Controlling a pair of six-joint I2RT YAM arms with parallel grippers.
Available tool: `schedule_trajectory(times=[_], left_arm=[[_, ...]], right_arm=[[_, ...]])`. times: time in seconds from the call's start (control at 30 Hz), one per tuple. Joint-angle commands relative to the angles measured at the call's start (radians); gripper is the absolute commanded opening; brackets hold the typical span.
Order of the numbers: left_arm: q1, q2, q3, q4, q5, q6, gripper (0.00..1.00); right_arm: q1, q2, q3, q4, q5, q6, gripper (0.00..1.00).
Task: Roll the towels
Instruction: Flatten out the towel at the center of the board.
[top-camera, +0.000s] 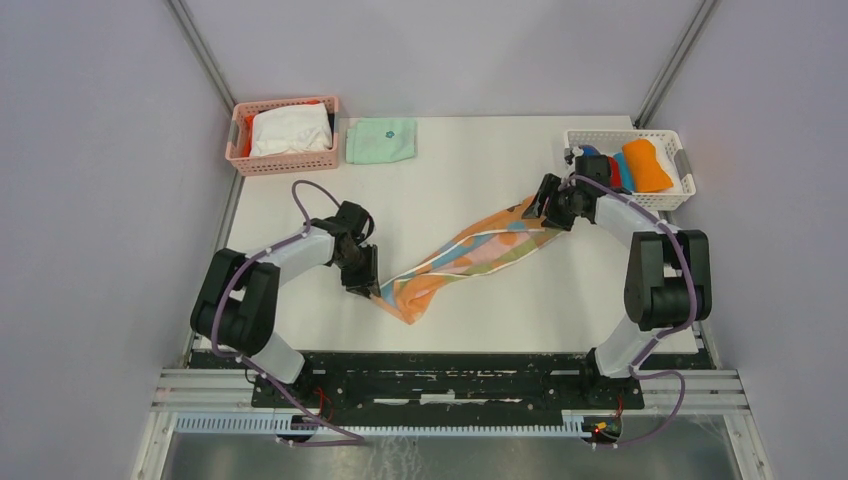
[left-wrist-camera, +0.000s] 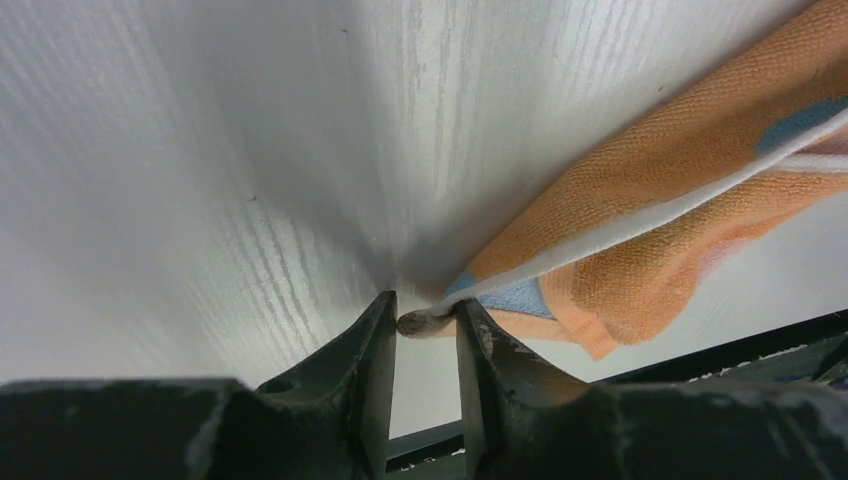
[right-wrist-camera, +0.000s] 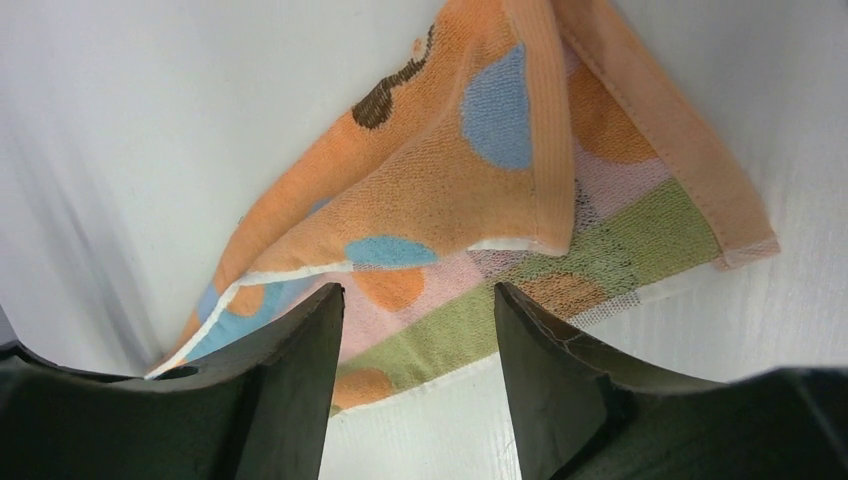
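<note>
Peach patterned towel (top-camera: 470, 255), with orange and blue dots and pastel stripes: shown unrolled, drawn into a crumpled diagonal band across the middle of the table (top-camera: 480, 170). Orange towel (top-camera: 647, 165) and blue towel (top-camera: 597, 163): bunched in the white basket (top-camera: 620, 135) at the far right corner.

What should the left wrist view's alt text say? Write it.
The left claw pinches the corner of an orange-and-blue towel between its two black fingers. The towel runs up and right across a white table.
</note>
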Motion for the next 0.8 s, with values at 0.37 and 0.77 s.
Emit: schedule_trajectory(times=[0.37, 0.77], left_arm=[[0.004, -0.085, 0.006, 0.024, 0.022, 0.048, 0.05], [0.004, -0.077, 0.006, 0.035, 0.017, 0.039, 0.03]], right_arm=[[-0.075, 0.118, 0.004, 0.190, -0.078, 0.029, 0.66], [-0.085, 0.183, -0.004, 0.238, -0.224, 0.031, 0.60]])
